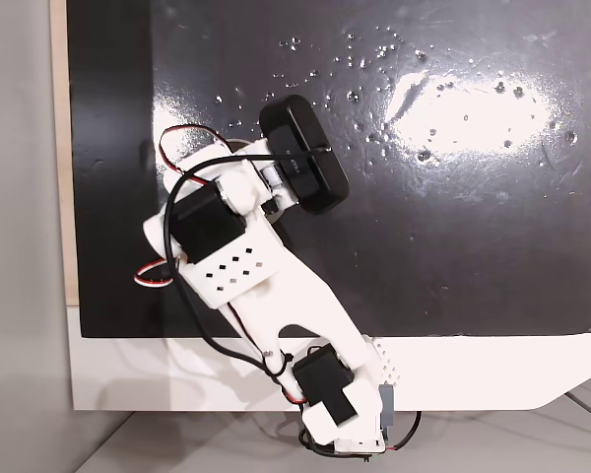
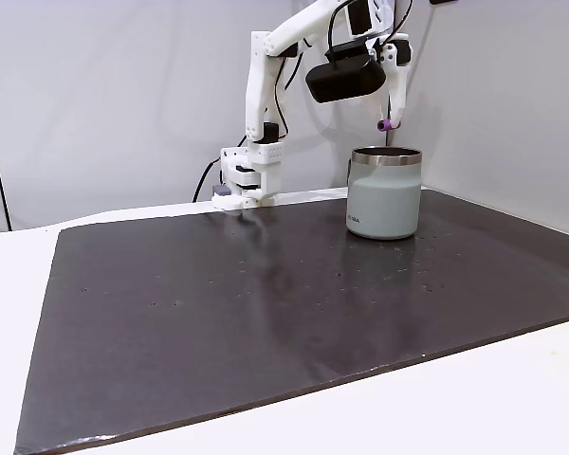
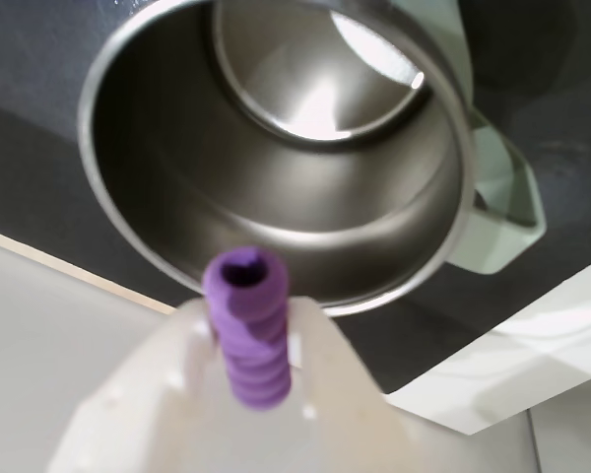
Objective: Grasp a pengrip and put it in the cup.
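Purple pengrip (image 3: 246,330) (pinched) in hand (image 2: 389,121) above cup (image 2: 385,194).

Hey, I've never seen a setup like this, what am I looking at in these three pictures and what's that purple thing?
It is a small white robot arm bolted at the edge of a black mat. One fixed camera looks straight down on it, another watches from the side, and the third rides on the wrist. On the mat stands a metal cup, pale green outside. The gripper has its jaws closed on a purple ridged pengrip, held above the cup's rim; in the wrist view the cup looks empty.
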